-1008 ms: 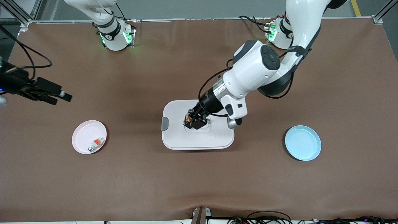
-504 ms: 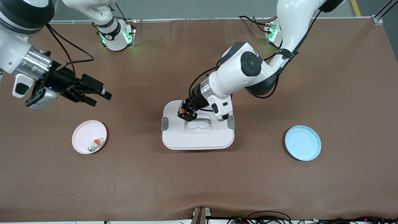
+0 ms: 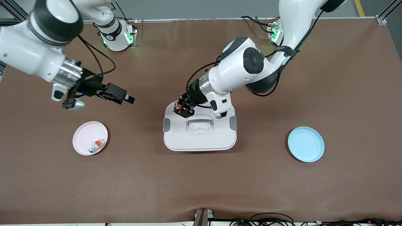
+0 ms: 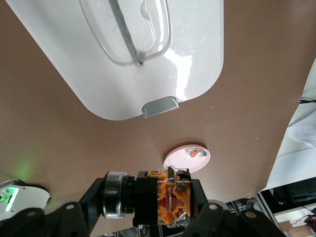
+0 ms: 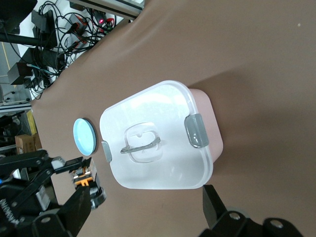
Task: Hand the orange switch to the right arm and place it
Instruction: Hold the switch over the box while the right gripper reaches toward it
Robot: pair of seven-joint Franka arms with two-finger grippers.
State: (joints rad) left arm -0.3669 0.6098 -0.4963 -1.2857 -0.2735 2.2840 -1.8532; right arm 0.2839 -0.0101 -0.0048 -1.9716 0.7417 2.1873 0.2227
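The orange switch (image 3: 181, 107), a small black block with an orange end, is clamped in my left gripper (image 3: 183, 110), which is shut on it over the corner of the white lidded box (image 3: 199, 139) toward the right arm's end. In the left wrist view the switch (image 4: 167, 196) fills the gap between the left gripper's (image 4: 163, 205) fingers. My right gripper (image 3: 125, 98) hangs open and empty over bare mat, between the box and the right arm's end. In the right wrist view the box is in the middle, with the switch (image 5: 84, 177) in the left gripper at the lower left.
A pink plate (image 3: 82, 138) near the right arm's end holds a white-and-grey piece with an orange tab (image 3: 96, 145). A blue plate (image 3: 306, 144) lies toward the left arm's end. The box has grey clips (image 3: 166, 125) and a lid handle (image 3: 199, 123).
The left gripper has carried the switch across the box lid toward the right arm's end. The right arm has swung in from the table's end toward the box, still open.
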